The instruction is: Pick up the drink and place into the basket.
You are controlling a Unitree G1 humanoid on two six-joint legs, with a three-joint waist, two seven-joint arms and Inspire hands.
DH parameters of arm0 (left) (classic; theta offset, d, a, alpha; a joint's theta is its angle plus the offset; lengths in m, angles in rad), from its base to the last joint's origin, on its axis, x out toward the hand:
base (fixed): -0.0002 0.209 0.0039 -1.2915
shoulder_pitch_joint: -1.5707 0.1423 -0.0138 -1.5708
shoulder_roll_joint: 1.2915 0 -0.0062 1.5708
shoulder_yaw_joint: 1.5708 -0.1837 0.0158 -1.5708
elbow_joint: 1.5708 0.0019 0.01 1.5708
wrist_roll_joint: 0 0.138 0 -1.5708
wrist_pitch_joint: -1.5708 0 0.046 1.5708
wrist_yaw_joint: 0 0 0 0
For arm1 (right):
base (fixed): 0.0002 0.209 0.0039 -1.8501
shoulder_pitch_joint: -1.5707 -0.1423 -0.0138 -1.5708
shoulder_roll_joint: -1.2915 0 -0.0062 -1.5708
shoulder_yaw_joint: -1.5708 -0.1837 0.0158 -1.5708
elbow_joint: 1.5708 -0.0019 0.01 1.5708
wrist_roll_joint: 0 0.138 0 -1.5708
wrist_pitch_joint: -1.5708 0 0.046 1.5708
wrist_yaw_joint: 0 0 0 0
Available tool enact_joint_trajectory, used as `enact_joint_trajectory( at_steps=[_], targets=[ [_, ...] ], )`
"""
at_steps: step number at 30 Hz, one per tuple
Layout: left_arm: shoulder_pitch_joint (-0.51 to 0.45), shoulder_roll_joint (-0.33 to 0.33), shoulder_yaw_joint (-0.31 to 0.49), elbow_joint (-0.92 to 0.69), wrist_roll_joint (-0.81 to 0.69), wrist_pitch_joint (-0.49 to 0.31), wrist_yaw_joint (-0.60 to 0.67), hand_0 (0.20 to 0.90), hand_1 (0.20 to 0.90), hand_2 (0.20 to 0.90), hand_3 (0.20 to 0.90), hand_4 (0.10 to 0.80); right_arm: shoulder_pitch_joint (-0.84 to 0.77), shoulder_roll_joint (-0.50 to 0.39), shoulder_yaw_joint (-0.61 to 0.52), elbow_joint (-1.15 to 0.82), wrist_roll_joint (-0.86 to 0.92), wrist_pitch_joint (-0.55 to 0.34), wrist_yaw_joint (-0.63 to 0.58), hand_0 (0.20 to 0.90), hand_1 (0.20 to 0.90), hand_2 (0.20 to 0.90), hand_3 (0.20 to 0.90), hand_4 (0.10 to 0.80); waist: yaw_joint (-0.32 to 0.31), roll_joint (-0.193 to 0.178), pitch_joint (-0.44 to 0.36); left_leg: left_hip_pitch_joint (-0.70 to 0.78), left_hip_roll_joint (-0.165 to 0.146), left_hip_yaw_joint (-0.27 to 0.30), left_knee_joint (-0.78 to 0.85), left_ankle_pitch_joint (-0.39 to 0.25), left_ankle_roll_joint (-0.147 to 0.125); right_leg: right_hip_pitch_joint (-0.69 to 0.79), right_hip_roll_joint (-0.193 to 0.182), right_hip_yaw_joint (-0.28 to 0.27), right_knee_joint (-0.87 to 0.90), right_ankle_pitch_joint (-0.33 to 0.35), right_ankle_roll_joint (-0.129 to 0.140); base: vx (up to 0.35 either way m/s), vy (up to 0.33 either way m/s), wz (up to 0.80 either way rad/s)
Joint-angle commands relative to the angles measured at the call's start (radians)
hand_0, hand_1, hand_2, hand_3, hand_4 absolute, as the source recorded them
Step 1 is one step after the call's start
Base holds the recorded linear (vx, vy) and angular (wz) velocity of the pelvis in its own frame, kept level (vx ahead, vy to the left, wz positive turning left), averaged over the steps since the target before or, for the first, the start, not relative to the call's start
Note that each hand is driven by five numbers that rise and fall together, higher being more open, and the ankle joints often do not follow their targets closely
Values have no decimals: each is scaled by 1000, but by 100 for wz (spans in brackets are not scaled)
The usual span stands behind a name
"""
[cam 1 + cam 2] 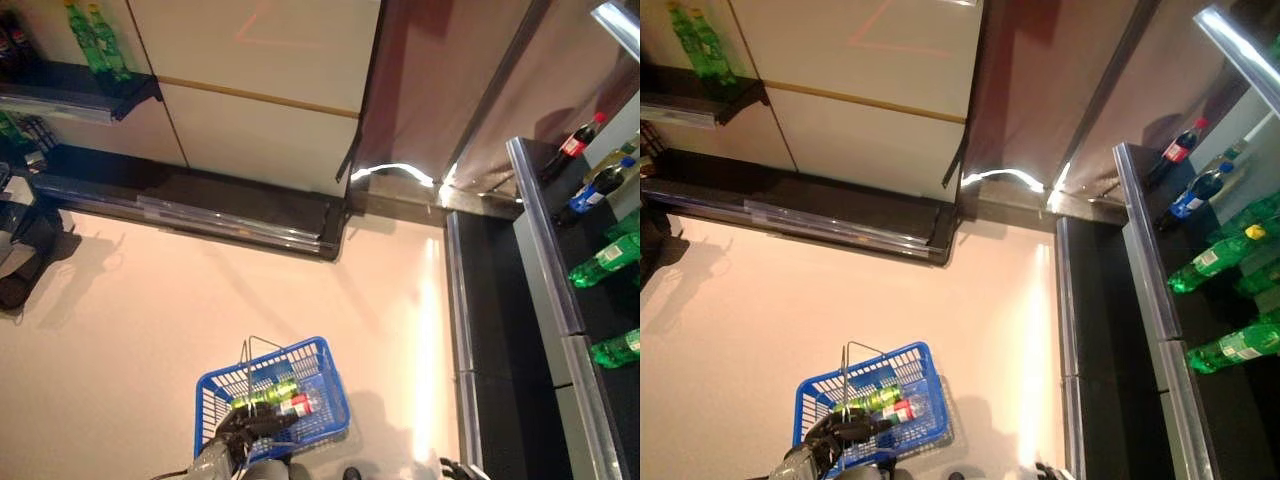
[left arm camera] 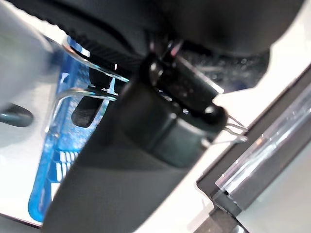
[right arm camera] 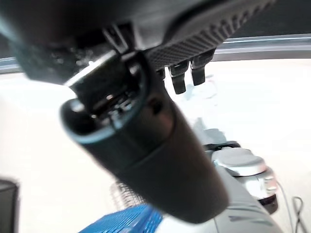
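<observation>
Left hand (image 1: 243,424) grips the wire handle (image 1: 252,345) of the blue basket (image 1: 322,372); right hand (image 3: 181,73) empty, fingers loosely straight
Two bottles lie flat inside, side by side across the basket: one green bottle (image 1: 268,394), one clear bottle (image 1: 298,406) with a red label

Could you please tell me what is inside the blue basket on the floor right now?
The blue basket holds a green bottle lying on its side, with a red-labelled bottle beside it. The left hand covers the basket's near part, so anything beneath it is hidden.
</observation>
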Motion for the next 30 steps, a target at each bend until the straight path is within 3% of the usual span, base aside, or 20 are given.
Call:
enact_joint_trajectory(
  at_steps=[1, 3, 5, 8, 12, 15, 20, 24, 27, 30],
  targets=[
    [-45, 51, 11, -103, -31, -136, -57, 300, 300, 300, 200, 100, 38, -41, 11, -20, 11, -37, -12, 900, 900, 900, 900, 800, 19, -3, -83, -162, -2, -48, 45, 1, -11, -37, 52, -10, 168, 30, 35, 231, 129, -34],
    [-50, 54, 10, -102, -24, -140, -45, 300, 300, 300, 200, 100, 38, -39, 7, -29, 1, -44, -10, 900, 900, 900, 900, 800, 16, -5, -87, -152, -2, -39, 36, -2, -6, -51, 43, -20, 185, 45, 43, 142, 82, -50],
    [-47, 69, 7, -105, -17, -142, 0, 300, 300, 300, 200, 100, 27, -29, 16, -57, -16, -42, 4, 900, 900, 900, 900, 800, 15, -6, -91, -109, 21, 25, 20, -19, -9, -116, 3, -120, 228, 92, 71, 122, 91, -83],
    [-56, 95, 33, -101, -29, -124, 16, 300, 300, 300, 200, 100, 11, -24, 33, -82, -25, -31, 17, 900, 900, 900, 900, 800, 20, 1, -88, -24, 61, 133, -32, -22, -40, -151, -72, -282, 145, 132, 85, 84, 47, -107],
    [-58, 109, 36, -120, -11, -107, 35, 300, 300, 300, 200, 100, -5, -19, 37, -90, -9, -20, 12, 900, 900, 900, 900, 800, 21, -16, -83, 15, 90, 269, -20, -51, -59, -168, -183, -375, 79, 271, 113, -1, -41, -121],
    [-43, 116, 61, -125, -15, -104, 27, 300, 300, 300, 200, 100, -6, -22, 19, -78, -35, -18, 11, 900, 900, 900, 900, 800, 22, -13, -85, 55, 111, 359, -7, -88, -64, -148, -252, -449, 88, 310, 143, 19, -38, -109],
    [-15, 113, 68, -108, 7, -107, 4, 300, 300, 300, 200, 100, 2, -27, -19, -50, -34, -26, 18, 900, 900, 900, 900, 800, 22, -1, -104, 71, 121, 413, 3, -97, -51, -113, -270, -473, 104, 303, 143, -25, -123, -82],
    [-13, 104, 69, -85, -7, -121, -4, 300, 300, 300, 200, 100, -9, -24, -25, -43, -51, -11, 11, 900, 900, 900, 900, 800, 18, 4, -112, 55, 155, 456, 39, -99, -57, -97, -269, -503, 78, 272, 136, -69, -214, -79],
    [-8, 98, 90, -69, -23, -94, -19, 300, 300, 300, 200, 100, -6, -24, -21, -35, -53, -1, 18, 900, 900, 900, 900, 800, 1, 10, -118, 83, 172, 473, 11, -78, -72, -94, -247, -496, 40, 257, 135, -2, -180, -48],
    [15, 70, 72, -64, 6, -129, -48, 300, 300, 300, 200, 100, 4, -20, -36, -16, -21, -10, -1, 900, 900, 900, 900, 800, -22, 27, -121, 104, 181, 484, -20, -55, -82, -81, -214, -471, 20, 218, 126, 8, -162, -25]
  ],
)
